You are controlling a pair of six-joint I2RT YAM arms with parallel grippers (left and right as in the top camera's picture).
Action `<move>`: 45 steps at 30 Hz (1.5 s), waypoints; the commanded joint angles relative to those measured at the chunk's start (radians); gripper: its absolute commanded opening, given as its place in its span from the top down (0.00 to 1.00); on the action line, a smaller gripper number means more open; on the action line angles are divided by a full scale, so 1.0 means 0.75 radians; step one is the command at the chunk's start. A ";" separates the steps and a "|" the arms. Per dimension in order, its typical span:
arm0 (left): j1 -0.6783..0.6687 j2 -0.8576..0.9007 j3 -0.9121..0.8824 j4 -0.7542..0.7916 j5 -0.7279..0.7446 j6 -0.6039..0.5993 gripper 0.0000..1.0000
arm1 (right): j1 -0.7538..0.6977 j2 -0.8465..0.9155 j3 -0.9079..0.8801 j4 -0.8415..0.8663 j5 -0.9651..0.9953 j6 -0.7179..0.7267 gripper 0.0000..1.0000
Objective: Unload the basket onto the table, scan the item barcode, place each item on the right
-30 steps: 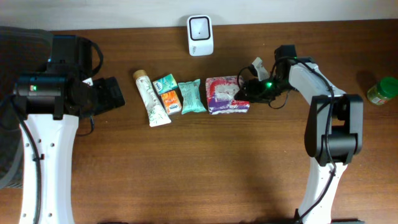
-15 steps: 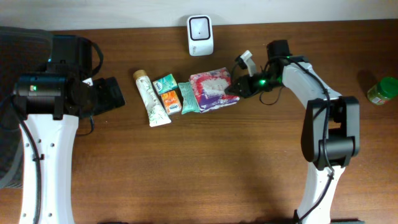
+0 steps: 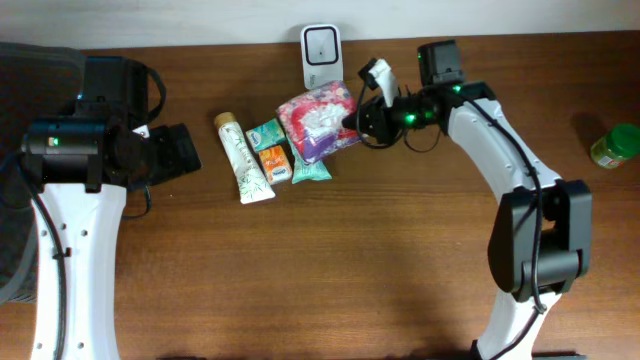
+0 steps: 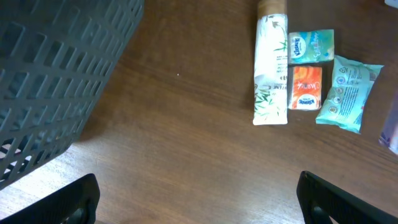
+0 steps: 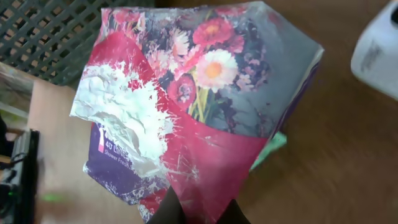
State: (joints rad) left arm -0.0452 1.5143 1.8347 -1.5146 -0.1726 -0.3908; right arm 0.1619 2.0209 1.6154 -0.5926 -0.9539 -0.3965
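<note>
One scanner [image 3: 322,55], one tube [image 3: 245,158], one floral pack [image 3: 318,120], three small packs [image 3: 265,133] [image 3: 274,162] [image 3: 311,171], one jar [image 3: 614,146].

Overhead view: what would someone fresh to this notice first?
The floral tissue pack stands out first, pinched at its edge in the right claw and held tilted just in front of the white scanner at the table's back edge. Next come the white tube and small packs, lying in a row to its left.
</note>
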 commanded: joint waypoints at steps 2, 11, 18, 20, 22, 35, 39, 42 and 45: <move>0.004 -0.016 0.007 0.003 -0.006 -0.017 0.01 | 0.044 -0.047 0.009 0.068 0.107 -0.021 0.96; 0.004 -0.016 0.007 0.003 -0.006 -0.017 0.01 | 0.144 -0.047 0.009 0.116 0.281 -0.020 0.96; 0.004 -0.016 0.007 0.003 -0.006 -0.017 0.01 | 0.141 -0.053 0.010 0.112 0.633 0.208 0.96; 0.004 -0.016 0.007 0.003 -0.006 -0.017 0.01 | 0.141 -0.070 0.010 0.067 0.864 0.334 0.96; 0.004 -0.016 0.007 0.003 -0.006 -0.017 0.01 | 0.141 -0.105 0.024 -0.043 1.158 0.434 0.96; 0.004 -0.016 0.007 0.003 -0.006 -0.017 0.01 | 0.142 0.010 0.113 -0.662 1.991 0.545 0.96; 0.004 -0.016 0.007 0.003 -0.006 -0.017 0.01 | 0.222 0.062 0.113 -0.682 1.971 0.551 0.69; 0.004 -0.016 0.007 0.003 -0.006 -0.017 0.01 | 0.384 0.062 0.121 -0.661 1.949 0.551 0.27; 0.003 -0.016 0.007 0.003 -0.006 -0.017 0.01 | 0.555 0.062 0.163 -0.599 1.838 0.626 0.01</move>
State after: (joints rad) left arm -0.0452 1.5143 1.8347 -1.5143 -0.1726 -0.3904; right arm 0.5056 2.0651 1.6897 -1.0534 0.4923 0.0097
